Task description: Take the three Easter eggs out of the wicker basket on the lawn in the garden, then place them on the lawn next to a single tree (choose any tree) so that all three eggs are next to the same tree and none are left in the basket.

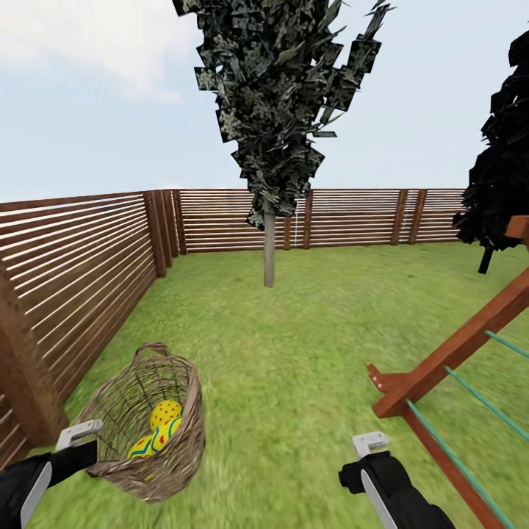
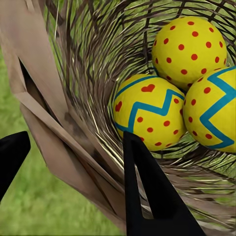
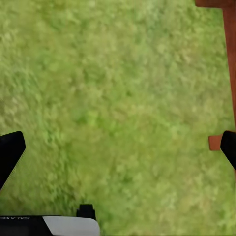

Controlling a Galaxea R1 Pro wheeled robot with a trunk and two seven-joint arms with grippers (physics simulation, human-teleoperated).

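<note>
Fingers of our left gripper [image 2: 73, 162] straddle the wicker basket [image 1: 147, 433] wall, spread, reaching its three Easter eggs [image 2: 150, 112]; right gripper [image 3: 118, 147], spread, empty over lawn [image 3: 113, 88]

yellow painted Easter eggs with red dots and teal zigzags [image 2: 150, 118]: 3 | brown open-weave wicker basket [image 1: 117, 411]: 1 | trees on the green lawn: 2 | black grippers: 2

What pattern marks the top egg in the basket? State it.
Red dots on yellow, no zigzag visible; top egg, clearest in left wrist view.
</note>
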